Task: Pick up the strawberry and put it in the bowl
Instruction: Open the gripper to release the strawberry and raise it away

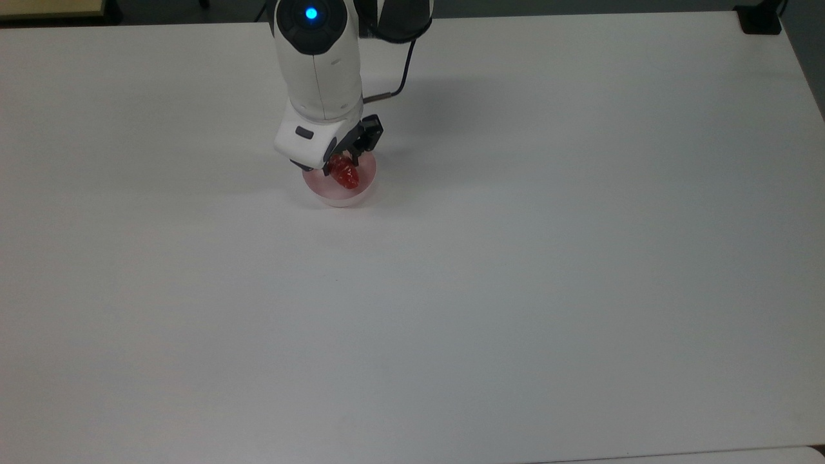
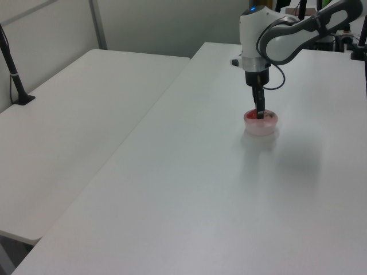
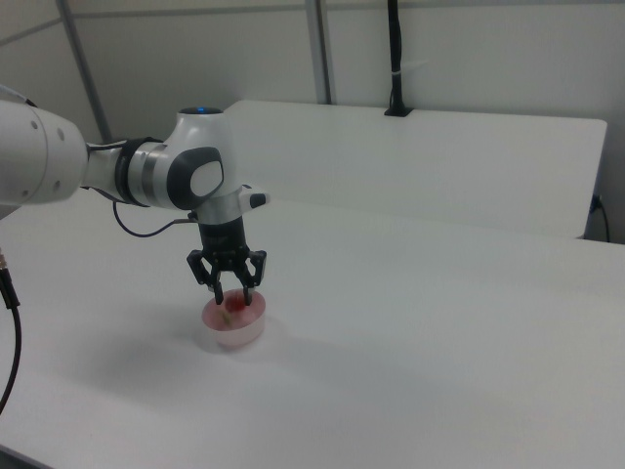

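**Strawberry over the bowl, release pending**

We see the small glossy red toy strawberry (image 1: 343, 174) sitting within the outline of the small round pale pink plastic bowl (image 1: 361, 192), which stands on the wide white table (image 1: 515, 258). The arm's two-finger gripper (image 1: 346, 164) hangs directly above the bowl, its tips dipped close to the rim. In the right view the fingers (image 3: 248, 280) look spread apart over the bowl (image 3: 232, 332), with a red patch (image 3: 228, 315) below them, so we judge the fruit freed or nearly so; whether it rests on the bowl's floor or is lightly touched by a finger we cannot tell. In the left view the gripper (image 2: 259, 113) reaches down into the bowl (image 2: 262, 125). By our reading, pickup and carry are done; what remains is confirming the drop and lifting clear.
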